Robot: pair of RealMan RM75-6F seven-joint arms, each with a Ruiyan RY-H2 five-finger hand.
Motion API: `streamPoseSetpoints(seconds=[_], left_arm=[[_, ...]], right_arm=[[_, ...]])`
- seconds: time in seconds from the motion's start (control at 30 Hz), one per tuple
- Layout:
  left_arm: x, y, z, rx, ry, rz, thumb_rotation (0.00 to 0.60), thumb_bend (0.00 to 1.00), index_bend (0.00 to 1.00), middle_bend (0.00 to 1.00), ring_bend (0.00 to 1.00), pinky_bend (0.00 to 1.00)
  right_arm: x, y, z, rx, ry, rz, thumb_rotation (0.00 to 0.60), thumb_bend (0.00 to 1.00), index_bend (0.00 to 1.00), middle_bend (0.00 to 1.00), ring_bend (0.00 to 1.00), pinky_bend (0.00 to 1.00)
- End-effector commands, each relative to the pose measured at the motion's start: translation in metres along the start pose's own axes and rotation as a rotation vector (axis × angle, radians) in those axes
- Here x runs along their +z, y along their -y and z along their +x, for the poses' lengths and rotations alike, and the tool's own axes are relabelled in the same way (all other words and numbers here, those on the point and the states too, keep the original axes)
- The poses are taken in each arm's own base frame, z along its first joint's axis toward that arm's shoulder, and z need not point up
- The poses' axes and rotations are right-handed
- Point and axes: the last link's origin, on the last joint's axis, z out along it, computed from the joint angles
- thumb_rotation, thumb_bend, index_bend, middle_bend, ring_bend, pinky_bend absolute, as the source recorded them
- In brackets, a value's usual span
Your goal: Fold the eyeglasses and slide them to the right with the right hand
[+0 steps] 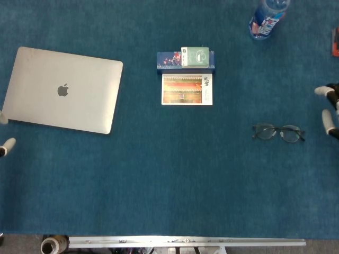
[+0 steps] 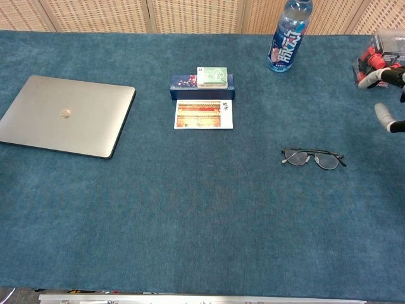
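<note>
On the blue-carpeted desk (image 2: pixel 190 209), the folded eyeglasses (image 2: pixel 313 158) lie flat right of centre, touched by nothing. At the right edge only pale fingers (image 1: pixel 329 120) of the right hand (image 2: pixel 386 95) show, spread apart and holding nothing, near the glasses but clear of them. Fingers of the left hand (image 1: pixel 5 135) peek in at the far left; their state cannot be told. A closed laptop (image 1: pixel 63 90), postcard (image 2: pixel 204 114), small box (image 2: pixel 202 83) and bottle (image 2: pixel 288 38) sit farther back.
</note>
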Motion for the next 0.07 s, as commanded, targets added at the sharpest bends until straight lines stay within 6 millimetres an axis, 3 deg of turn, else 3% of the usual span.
streamPoseSetpoints(seconds=[0.03, 0.07], left_arm=[[0.0018, 0.0009, -0.0008, 0.002, 0.002, -0.001, 0.6, 0.0, 0.51, 0.49, 0.35, 0.54], [0.0021, 0.0013, -0.0012, 0.003, 0.004, 0.001, 0.6, 0.0, 0.51, 0.49, 0.35, 0.54]], right_arm=[[-0.0107, -0.0022, 0.0139, 0.013, -0.031, 0.032, 0.6, 0.5, 0.31, 0.32, 0.24, 0.44], [-0.0135, -0.003, 0.0164, 0.014, -0.038, 0.035, 0.6, 0.5, 0.31, 0.32, 0.24, 0.44]])
